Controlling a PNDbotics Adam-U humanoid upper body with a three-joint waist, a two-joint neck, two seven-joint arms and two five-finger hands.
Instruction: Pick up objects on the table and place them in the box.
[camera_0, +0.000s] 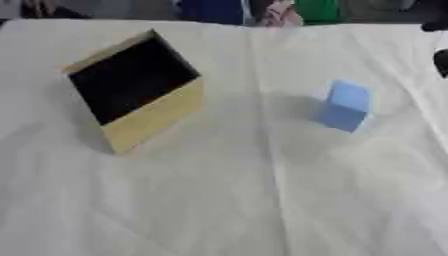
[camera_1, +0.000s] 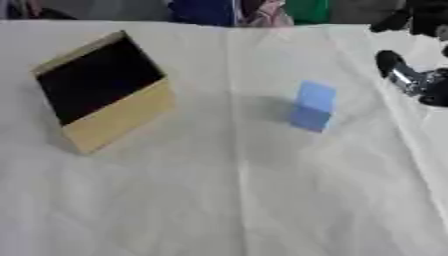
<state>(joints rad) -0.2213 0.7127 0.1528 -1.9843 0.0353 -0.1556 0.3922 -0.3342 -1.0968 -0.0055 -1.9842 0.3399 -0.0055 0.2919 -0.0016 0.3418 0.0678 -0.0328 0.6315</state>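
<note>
Wooden and pale yellow on the outside, black on the inside, the box (camera_0: 136, 87) stands on the left half of the tabletop (camera_0: 262, 200), which is covered in a creased white cloth. Its open mouth faces up and toward the camera, one corner pointing at the far edge, and the near wall shows as a light tan strip. The dark interior shows nothing lying in it, though it is too dark to make out its bottom.

Well apart from the box, to its right, a light blue block (camera_0: 345, 106) sits on the cloth, roughly level with the box's near wall. It looks like a small cube or short upright block, its top face a paler blue than its front face, and a soft shadow falls to its left. Nothing touches it.

At the right edge of the right eye view, part of the robot's right hand (camera_1: 409, 77) comes in above and to the right of the blue block, black with a silver section. It is near the block but clear of it, and holds nothing that can be seen. Only a piece of it shows, so I cannot tell whether its fingers are straight or curled. No left hand shows in either view.
</note>
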